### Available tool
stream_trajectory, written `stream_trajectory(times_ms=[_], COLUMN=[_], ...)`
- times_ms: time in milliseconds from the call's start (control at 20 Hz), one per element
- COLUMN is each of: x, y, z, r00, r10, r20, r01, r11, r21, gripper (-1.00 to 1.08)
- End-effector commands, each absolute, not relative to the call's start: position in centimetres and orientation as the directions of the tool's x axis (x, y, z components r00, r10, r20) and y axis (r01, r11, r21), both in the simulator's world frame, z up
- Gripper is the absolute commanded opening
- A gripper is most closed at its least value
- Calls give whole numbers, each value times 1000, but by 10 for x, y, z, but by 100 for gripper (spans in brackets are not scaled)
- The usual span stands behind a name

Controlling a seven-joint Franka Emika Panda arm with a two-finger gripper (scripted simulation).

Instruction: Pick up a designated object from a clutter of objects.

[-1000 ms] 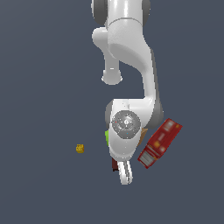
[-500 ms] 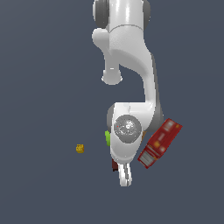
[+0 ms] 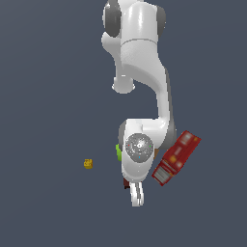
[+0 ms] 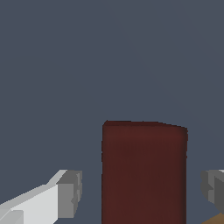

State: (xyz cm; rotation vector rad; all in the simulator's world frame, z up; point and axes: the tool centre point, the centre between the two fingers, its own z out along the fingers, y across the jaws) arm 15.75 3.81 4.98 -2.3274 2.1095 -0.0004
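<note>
The designated object, a dark maroon-brown block (image 4: 144,173), stands between my gripper's (image 4: 142,192) two grey fingertips in the wrist view, with a gap on each side. The gripper is open and holds nothing. In the exterior view only a sliver of the maroon block (image 3: 126,183) shows beside the hand, and the gripper (image 3: 137,196) points down at the floor. The arm hides much of the clutter of objects. Of it I see the long red box (image 3: 176,157), an edge of the lime-green cylinder (image 3: 118,152) and the tiny yellow piece (image 3: 88,163).
A tan corner (image 4: 216,218) shows just past one fingertip in the wrist view. The red box lies close on the exterior view's right of the hand. The yellow piece sits apart on the exterior view's left. The floor is plain dark grey.
The hand has sunk slightly lower over the maroon block. No object has moved.
</note>
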Motion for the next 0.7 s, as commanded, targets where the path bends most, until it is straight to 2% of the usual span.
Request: stream_trajectory(times_ms=[0, 350, 400, 650], x=[157, 158, 158, 158], y=[38, 38, 38, 38], z=[36, 28, 28, 28], r00=[97, 96, 96, 96], r10=[-995, -995, -995, -995], r20=[0, 0, 0, 0], r01=[-995, -995, -995, -995], r11=[-97, -96, -96, -96], r21=[0, 0, 0, 0], gripper=[100, 100, -100, -100])
